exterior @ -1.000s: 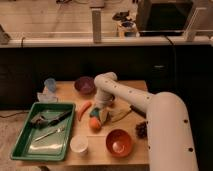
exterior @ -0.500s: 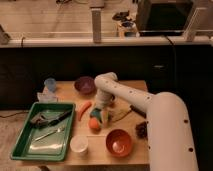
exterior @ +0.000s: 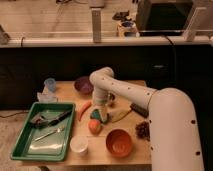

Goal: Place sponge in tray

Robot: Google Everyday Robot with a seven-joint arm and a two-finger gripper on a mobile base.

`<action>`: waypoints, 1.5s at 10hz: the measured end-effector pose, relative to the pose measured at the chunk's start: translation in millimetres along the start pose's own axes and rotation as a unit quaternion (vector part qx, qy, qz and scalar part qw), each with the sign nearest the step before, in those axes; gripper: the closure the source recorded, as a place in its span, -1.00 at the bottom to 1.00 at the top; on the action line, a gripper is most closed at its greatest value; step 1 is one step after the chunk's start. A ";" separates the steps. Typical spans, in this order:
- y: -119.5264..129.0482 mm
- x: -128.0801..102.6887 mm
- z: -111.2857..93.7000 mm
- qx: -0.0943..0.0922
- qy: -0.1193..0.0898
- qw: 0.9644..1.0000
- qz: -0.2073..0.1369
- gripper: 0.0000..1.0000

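Observation:
The teal-green sponge (exterior: pixel 98 115) lies near the middle of the wooden table, just above the round orange fruit (exterior: pixel 94 127). My gripper (exterior: pixel 100 106) hangs at the end of the white arm, right over the sponge and partly hiding it. The bright-green tray (exterior: pixel 30 146) stands at the table's left front, with dark and silver utensils (exterior: pixel 50 121) lying in it. The sponge is outside the tray, to its right.
An orange-red bowl (exterior: pixel 119 143) and a white cup (exterior: pixel 79 144) stand at the front. A purple bowl (exterior: pixel 83 85) and a blue cup (exterior: pixel 50 84) are at the back. An orange carrot-like piece (exterior: pixel 84 110), a pale-yellow wedge (exterior: pixel 121 115) and dark grapes (exterior: pixel 143 130) lie around the sponge.

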State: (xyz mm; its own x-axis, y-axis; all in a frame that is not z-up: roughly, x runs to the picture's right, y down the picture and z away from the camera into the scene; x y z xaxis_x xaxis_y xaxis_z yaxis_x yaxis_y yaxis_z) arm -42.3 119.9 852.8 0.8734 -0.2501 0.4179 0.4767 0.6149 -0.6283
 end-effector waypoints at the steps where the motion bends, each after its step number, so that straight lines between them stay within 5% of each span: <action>1: 0.7 -2.1 -11.4 0.003 0.008 1.000 -0.004 -0.09; 3: 2.5 -4.5 -30.4 0.012 0.029 0.999 -0.013 0.40; 6: 1.3 -3.4 -21.9 0.023 0.037 0.999 -0.020 0.94; 7: 1.3 -2.5 -19.8 0.025 0.037 0.999 -0.021 0.96; 9: 1.2 -2.2 -14.9 0.030 0.039 0.998 -0.027 0.74; 15: 4.0 5.3 -1.6 0.047 0.047 0.996 -0.056 -0.46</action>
State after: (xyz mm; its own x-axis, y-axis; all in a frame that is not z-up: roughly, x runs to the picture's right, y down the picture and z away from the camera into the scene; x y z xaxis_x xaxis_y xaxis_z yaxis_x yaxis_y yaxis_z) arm -35.7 119.8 851.5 0.8229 -0.3872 0.4158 0.5640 0.6452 -0.5154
